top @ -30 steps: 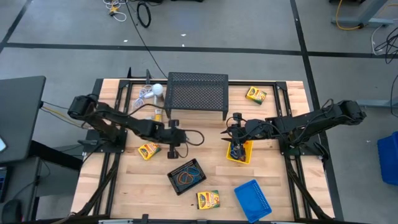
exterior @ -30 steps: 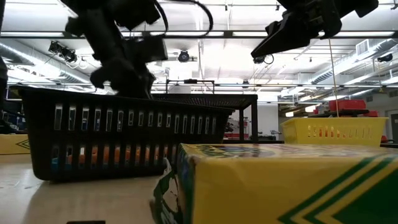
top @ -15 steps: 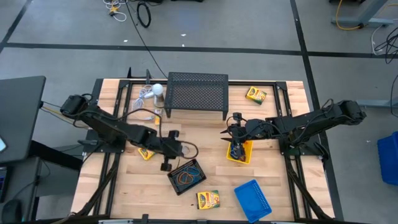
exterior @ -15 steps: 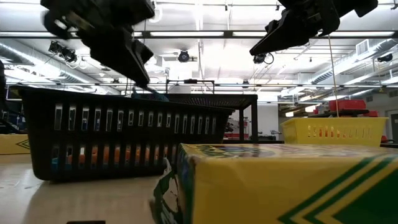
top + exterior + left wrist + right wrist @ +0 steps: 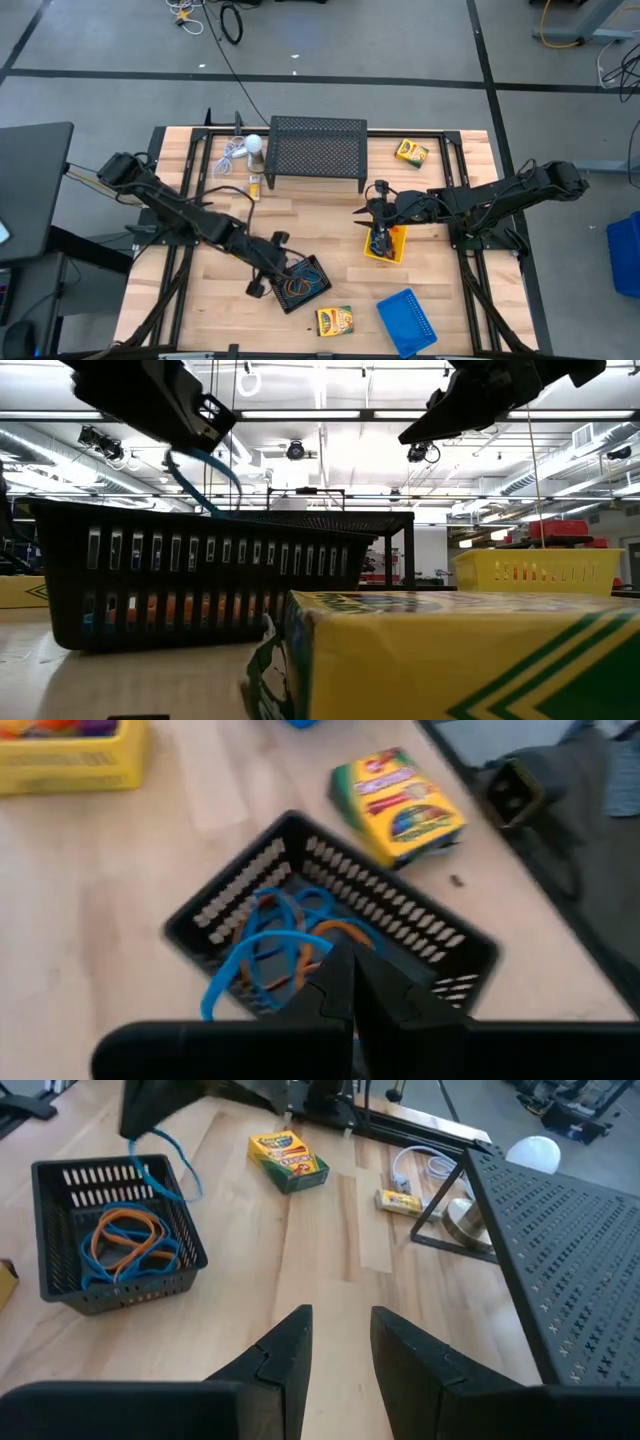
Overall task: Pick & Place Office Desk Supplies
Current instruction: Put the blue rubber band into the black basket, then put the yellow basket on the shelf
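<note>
You've got a black mesh tray (image 5: pixel 330 935) with blue and orange rubber bands (image 5: pixel 270 945); yellow-green crayon box (image 5: pixel 396 807) beside it.

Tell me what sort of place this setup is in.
Probably a robotics lab or workshop hall. The wooden table stands on a grey concrete floor crossed by dark lines, with loose cables on it, and the low view shows an open ceiling with ducts and lights.

Blue rubber-band loop (image 5: pixel 262 958) dangles into black tray (image 5: pixel 455 942) holding orange loops (image 5: pixel 122 1240).
</note>
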